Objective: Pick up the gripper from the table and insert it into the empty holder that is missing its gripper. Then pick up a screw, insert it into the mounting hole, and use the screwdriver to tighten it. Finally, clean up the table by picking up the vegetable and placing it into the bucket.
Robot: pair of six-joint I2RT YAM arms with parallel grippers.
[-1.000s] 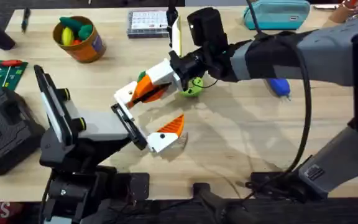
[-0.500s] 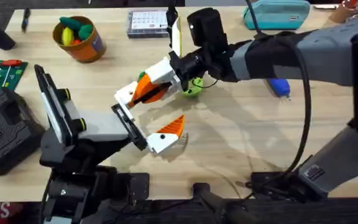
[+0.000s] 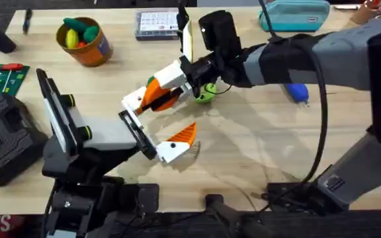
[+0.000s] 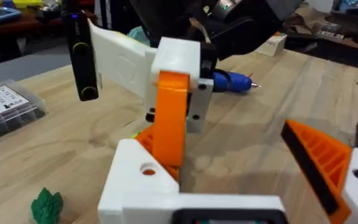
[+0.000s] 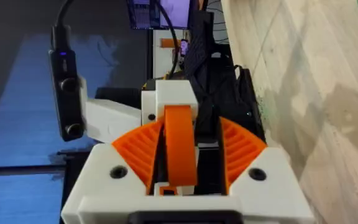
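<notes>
Compared with the overhead picture from half a second ago, nothing has shifted: both arms and every item on the surface (image 3: 256, 152) keep their places.

The right hand (image 3: 152, 99) is opening, letting go of the gripper (image 3: 159, 98), the orange ribbed tip, upright between its two orange pads (image 5: 138, 152). In the left wrist view the gripper (image 4: 169, 118) is at the left hand's holder (image 4: 143, 177), though whether they touch cannot be told; the upright orange piece above the holder is the right hand's own finger.

The left hand (image 3: 156, 131) stands open, with nothing between its fingers. The holder (image 3: 132, 102) is its finger lying under the right hand; the twin finger carrying an orange tip (image 3: 182, 135) sits just beside it, on the side nearer the arm bases.

The bucket (image 3: 84, 41) stands well apart from the holder, towards the far left corner, with vegetables inside. A green vegetable (image 3: 205, 92) lies just beyond the right hand.
</notes>
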